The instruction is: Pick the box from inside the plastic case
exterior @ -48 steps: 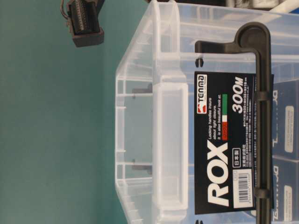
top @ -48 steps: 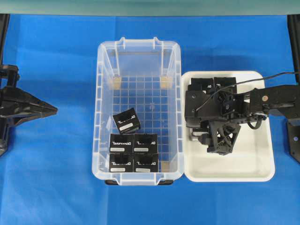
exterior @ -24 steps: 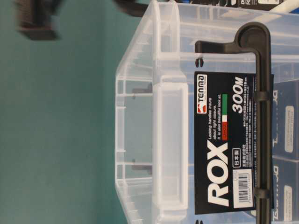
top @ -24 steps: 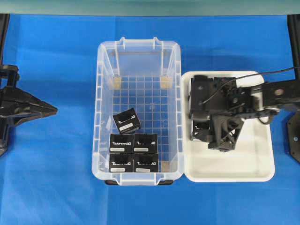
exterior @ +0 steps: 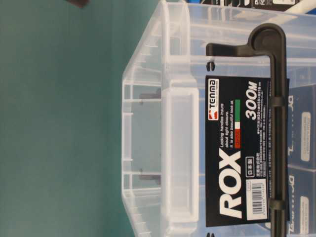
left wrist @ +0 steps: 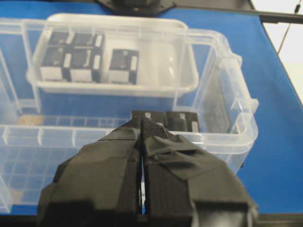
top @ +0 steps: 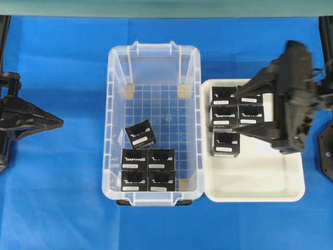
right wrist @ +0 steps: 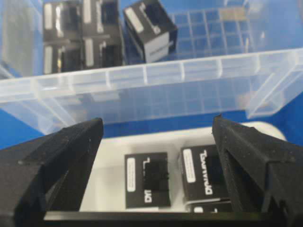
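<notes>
The clear plastic case (top: 110,125) sits mid-table and holds one tilted box (top: 140,135) and a block of several boxes (top: 148,169) at its near end. My right gripper (top: 238,113) hangs open above the white tray, holding nothing. In its wrist view, the wide-apart fingers (right wrist: 71,156) frame a tray box (right wrist: 147,179), with the case (right wrist: 142,75) and the tilted box (right wrist: 150,28) beyond. My left gripper (top: 61,123) rests shut at the far left, outside the case. Its wrist view shows the pressed-together tips (left wrist: 142,122) in front of the case wall (left wrist: 227,142).
The shallow white tray (top: 255,187) lies right of the case with several black boxes (top: 225,114) in its far half. Blue cloth covers the table. The table-level view shows the case's labelled end wall (exterior: 173,148) and black handle (exterior: 276,123).
My right gripper has lifted and drawn back to the right from low over the tray, uncovering the boxes there. It stayed open. The left arm has not moved.
</notes>
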{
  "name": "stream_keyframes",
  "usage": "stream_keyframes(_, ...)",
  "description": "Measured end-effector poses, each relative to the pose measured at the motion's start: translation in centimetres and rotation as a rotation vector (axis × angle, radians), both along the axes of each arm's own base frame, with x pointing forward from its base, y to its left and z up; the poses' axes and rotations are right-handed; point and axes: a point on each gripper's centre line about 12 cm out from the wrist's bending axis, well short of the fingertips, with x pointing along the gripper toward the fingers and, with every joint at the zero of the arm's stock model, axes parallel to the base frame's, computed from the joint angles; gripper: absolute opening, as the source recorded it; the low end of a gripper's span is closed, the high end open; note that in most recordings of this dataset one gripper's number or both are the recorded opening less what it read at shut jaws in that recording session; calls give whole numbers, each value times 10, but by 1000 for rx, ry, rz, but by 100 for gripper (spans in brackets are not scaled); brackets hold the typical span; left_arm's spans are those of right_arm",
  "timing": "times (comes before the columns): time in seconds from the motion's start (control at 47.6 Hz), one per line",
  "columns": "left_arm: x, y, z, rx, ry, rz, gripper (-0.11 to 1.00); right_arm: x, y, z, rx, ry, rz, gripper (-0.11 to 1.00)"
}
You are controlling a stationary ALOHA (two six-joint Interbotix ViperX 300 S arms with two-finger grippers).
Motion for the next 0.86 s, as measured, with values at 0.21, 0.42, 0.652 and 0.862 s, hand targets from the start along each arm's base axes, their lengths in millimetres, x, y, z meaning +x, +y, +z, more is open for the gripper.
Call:
stream_keyframes(0.21, 0, 0, 0, 0, 2, 0, -2, -33, 3, 20, -11, -119, 0, 94)
stream_keyframes(0.42, 0, 0, 0, 0, 2, 0, -2, -67, 6, 36, -21, -237, -1, 94)
stream_keyframes(0.652, 0, 0, 0, 0, 2, 0, -2, -97, 9, 43, -31, -338, -1, 94)
stream_keyframes(0.862, 0, 0, 0, 0, 2, 0, -2, -116, 11, 45, -36, -380, 3, 94)
